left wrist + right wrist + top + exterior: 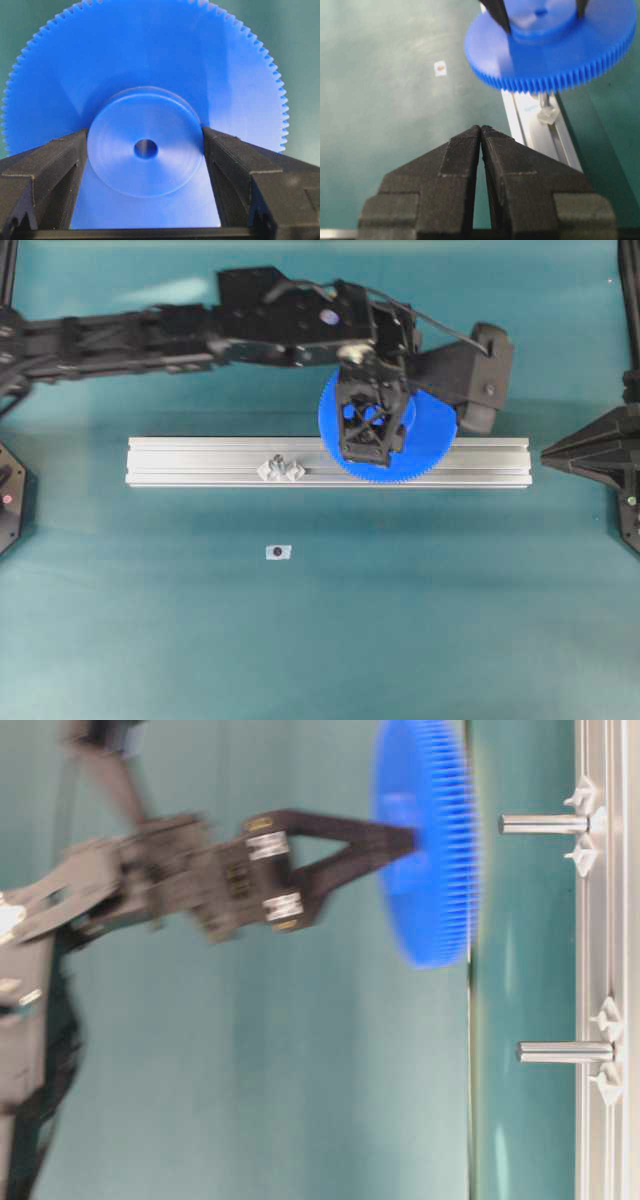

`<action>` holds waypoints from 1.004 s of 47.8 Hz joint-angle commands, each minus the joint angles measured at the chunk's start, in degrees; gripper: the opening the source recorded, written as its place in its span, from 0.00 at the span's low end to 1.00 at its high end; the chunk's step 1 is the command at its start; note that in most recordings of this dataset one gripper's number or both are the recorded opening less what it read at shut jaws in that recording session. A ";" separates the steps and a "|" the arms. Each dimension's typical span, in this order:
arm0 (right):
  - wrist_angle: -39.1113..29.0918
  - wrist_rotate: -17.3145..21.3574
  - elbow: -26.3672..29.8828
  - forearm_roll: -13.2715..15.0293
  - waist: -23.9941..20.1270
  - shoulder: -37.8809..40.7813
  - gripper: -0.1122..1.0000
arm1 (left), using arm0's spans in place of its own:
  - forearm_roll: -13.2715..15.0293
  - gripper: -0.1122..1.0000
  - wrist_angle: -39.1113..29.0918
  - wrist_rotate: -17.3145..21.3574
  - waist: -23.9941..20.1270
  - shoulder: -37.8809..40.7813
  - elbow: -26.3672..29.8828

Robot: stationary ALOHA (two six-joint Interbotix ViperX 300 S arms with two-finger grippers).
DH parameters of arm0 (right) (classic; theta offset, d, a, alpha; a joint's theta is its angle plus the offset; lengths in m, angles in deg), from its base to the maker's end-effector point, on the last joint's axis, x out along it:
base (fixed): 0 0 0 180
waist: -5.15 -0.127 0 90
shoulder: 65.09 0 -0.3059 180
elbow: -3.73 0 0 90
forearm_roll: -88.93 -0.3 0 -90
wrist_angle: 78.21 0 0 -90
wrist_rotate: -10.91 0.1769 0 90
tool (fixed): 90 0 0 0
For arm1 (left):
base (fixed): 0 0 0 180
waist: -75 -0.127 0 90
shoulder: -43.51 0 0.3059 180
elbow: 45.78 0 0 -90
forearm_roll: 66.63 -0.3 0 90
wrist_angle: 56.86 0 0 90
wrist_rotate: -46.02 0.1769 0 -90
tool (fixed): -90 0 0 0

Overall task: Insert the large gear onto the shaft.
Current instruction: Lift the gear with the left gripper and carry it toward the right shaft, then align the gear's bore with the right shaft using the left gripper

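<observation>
My left gripper is shut on the raised hub of the large gear, one finger on each side of the hub. It holds the gear flat above the right half of the rail. The table-level view shows the gear facing the tip of the shaft, with a small gap between them. From the right wrist the shaft shows just below the gear's rim, by a clear bracket. The gear hides the shaft from overhead. My right gripper is shut and empty, back at the table's right edge.
The aluminium rail lies across the middle of the teal table. A second peg with its bracket pair stands on it left of the gear. A small white tag with a dark dot lies in front of the rail.
</observation>
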 commanded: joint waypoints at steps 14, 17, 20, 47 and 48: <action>0.26 0.62 0.62 0.00 0.18 0.00 0.23 | -0.18 0.79 0.09 -0.09 -0.18 2.20 6.42; 0.26 0.62 0.62 0.00 0.18 -0.18 0.23 | 0.00 0.79 0.09 -0.26 -0.18 2.29 6.24; 0.26 0.62 0.35 0.00 0.18 -0.26 0.23 | 0.00 0.79 0.09 -0.44 -0.18 2.29 6.15; 0.35 0.62 -0.09 0.00 0.18 -0.62 0.23 | 0.00 0.79 0.97 -3.34 -0.18 3.25 3.69; 0.26 0.62 -0.09 0.00 0.18 -0.62 0.24 | 0.00 0.79 1.14 -3.52 -0.26 3.25 3.43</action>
